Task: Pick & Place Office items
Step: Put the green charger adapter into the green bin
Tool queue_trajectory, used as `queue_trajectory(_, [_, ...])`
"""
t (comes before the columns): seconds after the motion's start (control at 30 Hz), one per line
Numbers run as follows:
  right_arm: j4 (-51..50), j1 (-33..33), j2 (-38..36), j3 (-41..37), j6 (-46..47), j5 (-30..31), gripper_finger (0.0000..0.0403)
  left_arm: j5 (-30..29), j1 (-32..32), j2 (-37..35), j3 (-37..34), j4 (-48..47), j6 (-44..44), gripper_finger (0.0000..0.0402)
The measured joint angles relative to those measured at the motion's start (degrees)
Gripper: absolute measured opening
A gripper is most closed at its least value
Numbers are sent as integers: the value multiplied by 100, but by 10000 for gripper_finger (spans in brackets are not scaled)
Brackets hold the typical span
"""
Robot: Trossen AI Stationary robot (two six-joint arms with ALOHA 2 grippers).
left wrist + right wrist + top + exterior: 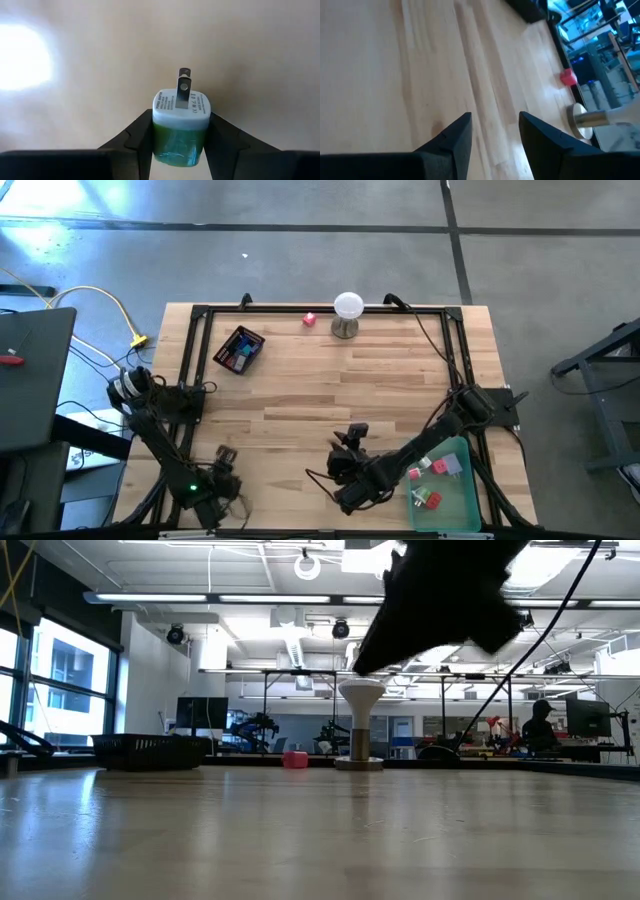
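Left wrist view shows my left end effector [179,142] clamped on a small green plug adapter with a white face and metal prongs [179,127], held near the worktop's front-left edge [160,525]. I judge carrying is the step: keep it level and travel slowly toward the translucent green tray [465,510]. My right end effector [495,132] hangs empty, fingers apart, beside that tray.
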Motion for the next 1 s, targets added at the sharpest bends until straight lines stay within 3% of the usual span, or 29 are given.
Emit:
queue_trajectory(0.23, [-13,413,-459,4,195,606,149,-3711,410,-624,82,-66,469,126])
queue_trajectory(0.43, [-12,836,-919,1,799,1116,148,-5407,996,-844,61,719,2423,126])
queue_trajectory(0.57, [11,995,-1080,4,1810,2025,148,-6335,1568,-813,60,2174,3800,125])
queue_trajectory(0.7, [10,998,-1098,4,2596,2599,148,-6522,2161,-730,63,3716,5269,125])
queue_trajectory(1.0, [128,763,-1045,-26,3163,2677,148,-5575,2848,-320,61,6373,8241,125])
